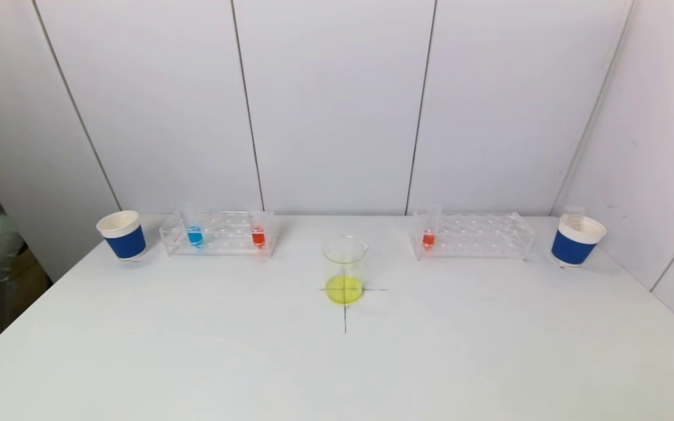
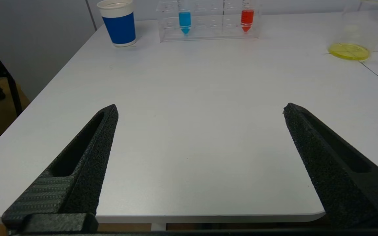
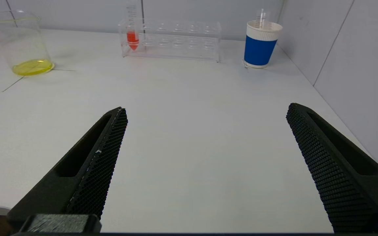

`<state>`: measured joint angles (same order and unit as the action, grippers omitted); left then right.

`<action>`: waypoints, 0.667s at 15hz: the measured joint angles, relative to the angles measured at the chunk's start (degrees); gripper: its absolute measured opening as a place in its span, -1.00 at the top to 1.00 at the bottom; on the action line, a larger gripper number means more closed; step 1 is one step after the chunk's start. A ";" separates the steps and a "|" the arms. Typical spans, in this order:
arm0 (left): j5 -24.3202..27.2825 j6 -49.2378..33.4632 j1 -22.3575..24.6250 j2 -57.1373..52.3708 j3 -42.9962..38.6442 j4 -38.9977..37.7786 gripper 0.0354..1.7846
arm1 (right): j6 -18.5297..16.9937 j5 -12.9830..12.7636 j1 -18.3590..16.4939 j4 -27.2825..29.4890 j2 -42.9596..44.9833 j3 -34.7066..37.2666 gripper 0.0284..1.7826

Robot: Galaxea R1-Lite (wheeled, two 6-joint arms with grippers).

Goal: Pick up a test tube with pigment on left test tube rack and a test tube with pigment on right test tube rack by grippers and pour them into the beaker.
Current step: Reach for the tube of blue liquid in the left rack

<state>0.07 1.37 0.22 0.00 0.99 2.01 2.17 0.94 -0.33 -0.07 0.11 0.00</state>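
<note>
The clear beaker (image 1: pixel 344 269) with yellow liquid stands mid-table on a drawn cross. The left test tube rack (image 1: pixel 218 234) holds a blue-pigment tube (image 1: pixel 195 235) and a red-pigment tube (image 1: pixel 258 236); both also show in the left wrist view, blue tube (image 2: pixel 184 19) and red tube (image 2: pixel 247 18). The right test tube rack (image 1: pixel 471 235) holds one red-pigment tube (image 1: pixel 428 237), seen again as the red tube (image 3: pixel 132 37). My left gripper (image 2: pixel 200 109) hangs open over the table's near left edge. My right gripper (image 3: pixel 205 109) is open over the near right part. Neither holds anything, and neither shows in the head view.
A blue and white paper cup (image 1: pixel 122 234) stands left of the left rack. Another paper cup (image 1: pixel 577 240) stands right of the right rack, with an empty tube in it. White wall panels close the back and right side. The table (image 1: pixel 196 351) ends at the near left.
</note>
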 joint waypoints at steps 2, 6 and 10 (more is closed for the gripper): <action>-0.07 1.55 -0.01 0.00 0.16 0.16 -0.98 | 0.00 0.00 0.00 0.02 0.00 0.00 -0.98; 3.08 2.35 -0.11 0.35 7.45 1.57 -0.98 | 0.00 0.00 0.00 0.02 -0.01 0.00 -0.98; 3.83 2.33 -0.12 8.07 20.64 2.50 -0.98 | 0.00 0.00 0.00 0.02 -0.01 0.00 -0.98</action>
<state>3.90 3.69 0.10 8.07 21.63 4.51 2.17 0.94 -0.33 -0.05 0.10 0.00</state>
